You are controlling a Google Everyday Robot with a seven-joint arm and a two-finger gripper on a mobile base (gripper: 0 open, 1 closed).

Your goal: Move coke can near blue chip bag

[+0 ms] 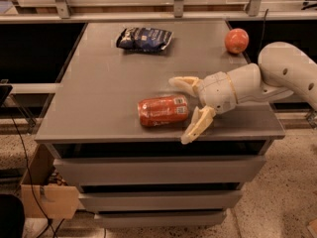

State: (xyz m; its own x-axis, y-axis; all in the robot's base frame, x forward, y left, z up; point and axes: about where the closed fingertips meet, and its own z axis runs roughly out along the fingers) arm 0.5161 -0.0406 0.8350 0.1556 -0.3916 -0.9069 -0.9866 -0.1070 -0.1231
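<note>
The coke can lies on its side near the front edge of the grey table, its white-labelled end to the right. My gripper comes in from the right at table height and is open. One finger is behind the can's right end and the other finger is in front of it, so the can's end sits between them. They do not touch it. The blue chip bag lies flat at the back of the table, left of centre, far from the can.
An orange-red round fruit sits at the table's back right, behind my arm. A metal rail runs along the back. Drawers are under the tabletop. A cardboard box stands on the floor at lower left.
</note>
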